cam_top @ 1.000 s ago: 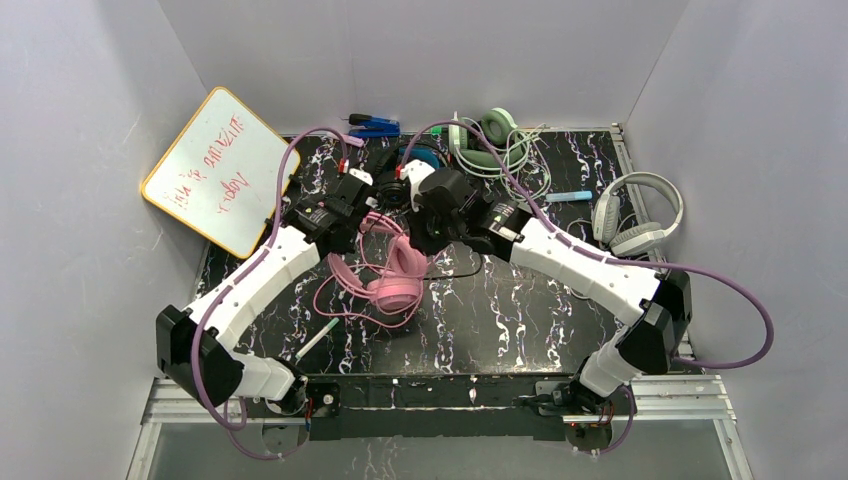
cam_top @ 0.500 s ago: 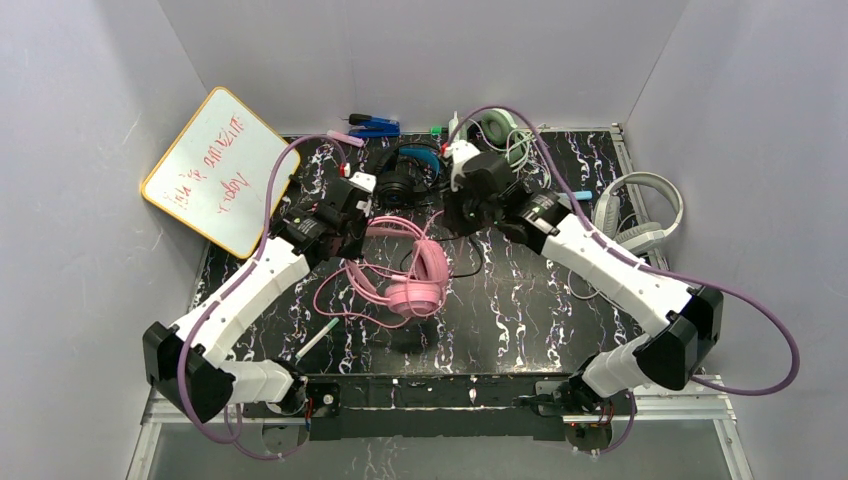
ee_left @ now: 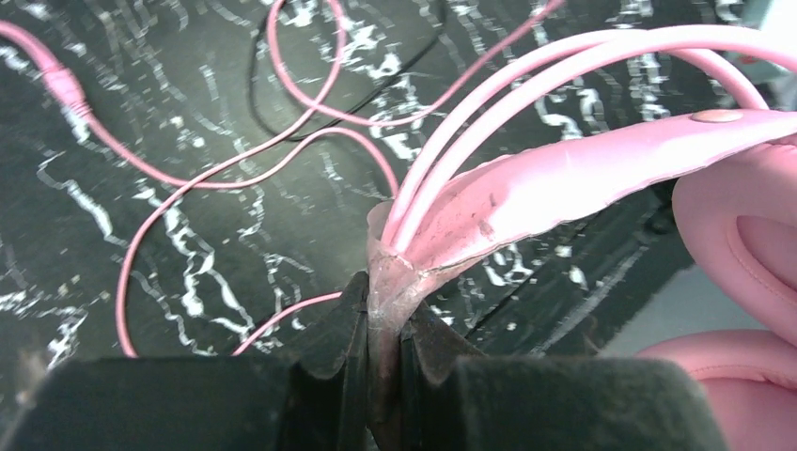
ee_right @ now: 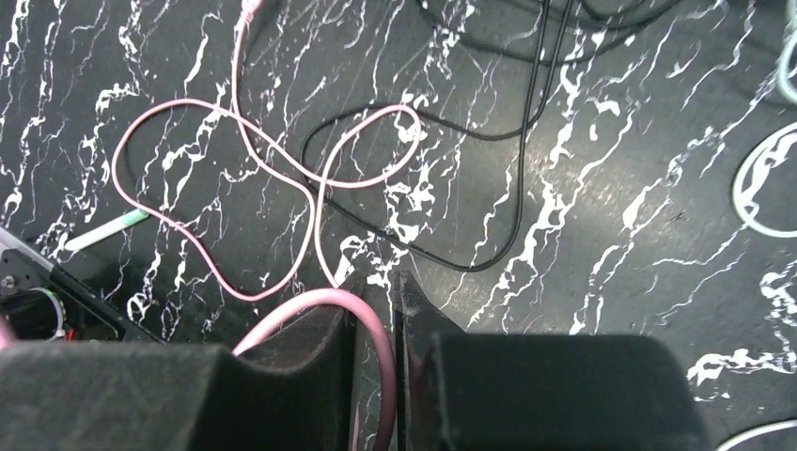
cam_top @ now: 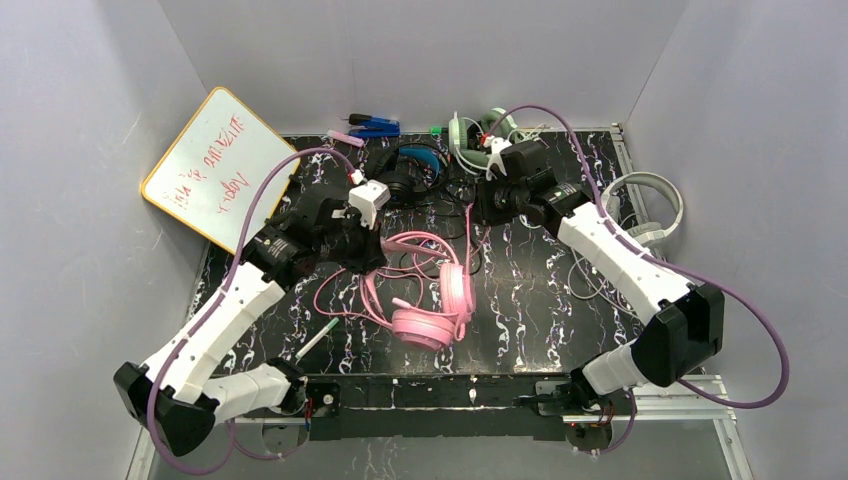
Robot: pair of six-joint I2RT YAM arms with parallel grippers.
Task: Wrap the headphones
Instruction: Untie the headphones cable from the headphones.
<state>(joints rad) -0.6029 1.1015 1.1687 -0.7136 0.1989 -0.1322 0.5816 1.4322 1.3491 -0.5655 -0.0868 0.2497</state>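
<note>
The left claw (ee_left: 383,324) is clamping tight on the headband (ee_left: 564,178) of the pink headset (cam_top: 430,320). The headset is held up above the middle of the table (cam_top: 540,320), with its cups towards the near edge. Its cord (ee_right: 318,225) is looping over the table. The right claw (ee_right: 376,301) is almost closed and has this cord between its jaws, near the black-and-blue headset (cam_top: 415,162).

Four headphones (pink pair (cam_top: 425,328), black-and-blue pair (cam_top: 424,153), green pair (cam_top: 462,140), white-grey pair (cam_top: 650,180)) and one whiteboard (cam_top: 220,170).
</note>
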